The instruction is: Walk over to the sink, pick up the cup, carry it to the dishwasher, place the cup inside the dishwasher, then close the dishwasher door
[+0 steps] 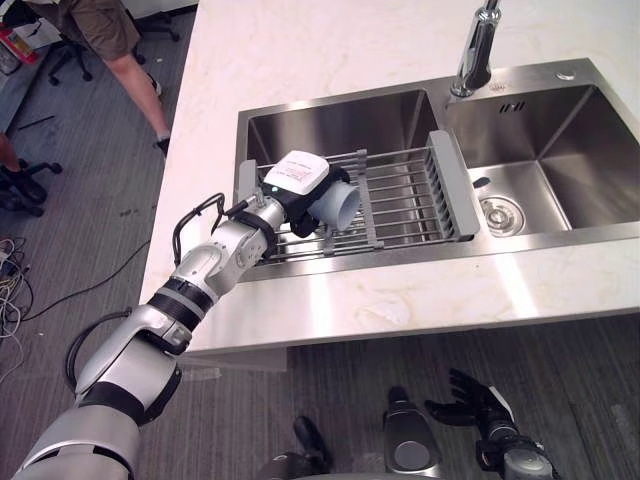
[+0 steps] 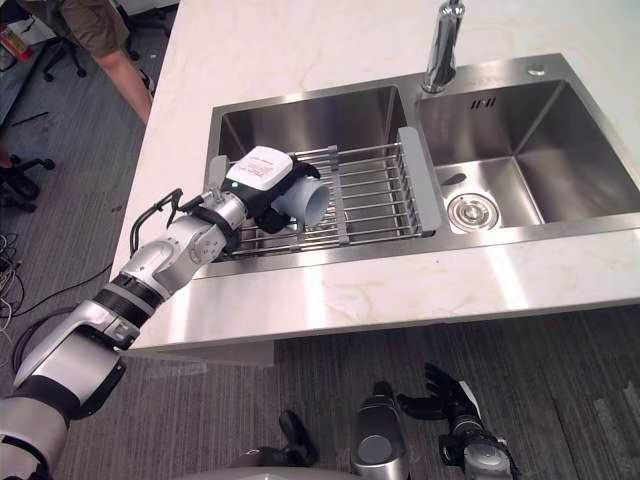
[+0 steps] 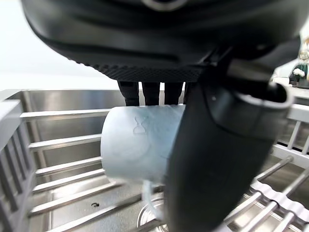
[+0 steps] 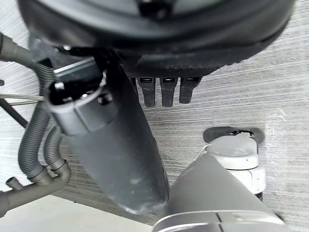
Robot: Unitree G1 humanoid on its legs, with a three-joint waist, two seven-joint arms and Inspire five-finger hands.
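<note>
We noted a pale blue-grey cup (image 1: 340, 205) against the black left hand (image 1: 298, 200), whose back bore a white cover. The rack (image 1: 400, 195) was grey wire with matte grey ends, and the sink (image 1: 330, 120) was brushed silver steel. The bench (image 1: 330, 40) was cream-white with faint tan veining. At five o'clock the right hand (image 1: 468, 398) was black over the grey, streaked carpet floor (image 1: 90, 200). At eleven o'clock a person's shorts (image 1: 100, 22) were olive-brown.

What lies around my work
A wire rack (image 1: 405, 205) lies near the chrome tap (image 1: 476, 50), pale marble counter (image 1: 330, 45) around both; a person's legs (image 1: 138, 88) stand far left on grey carpet (image 1: 90, 230), beside what may be a chair base (image 1: 22, 188).
</note>
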